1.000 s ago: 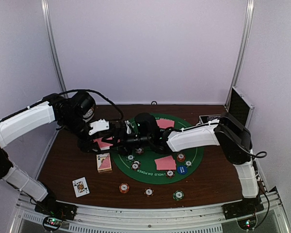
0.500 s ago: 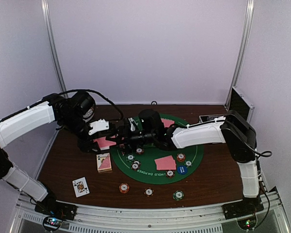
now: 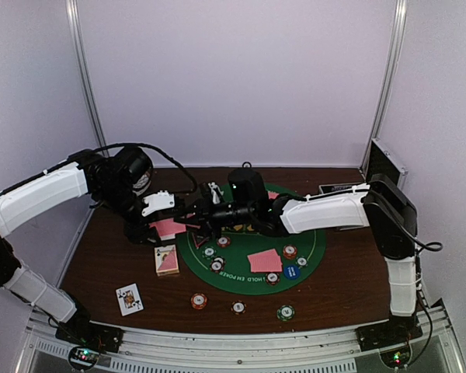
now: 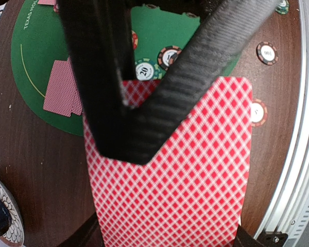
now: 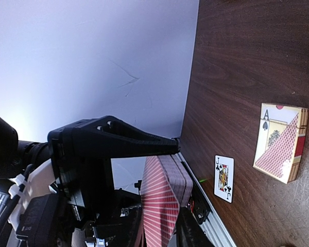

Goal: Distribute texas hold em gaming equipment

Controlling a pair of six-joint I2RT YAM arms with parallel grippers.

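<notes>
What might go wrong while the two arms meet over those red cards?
The right gripper may pinch off several cards from the deck, not one. Its pull may tug the deck loose from the left gripper, scattering cards over the chips and mat below. The two grippers are very close, so they may knock together.

Texas hold 'em table: a deck of cards sits in the left gripper, over the table at the left rim of a round mat, with the right gripper just beside it on the right. Nearward of the left gripper lies a card box, and farther nearward and left a single card. To its right, a card pair and chips lie on the mat.
</notes>
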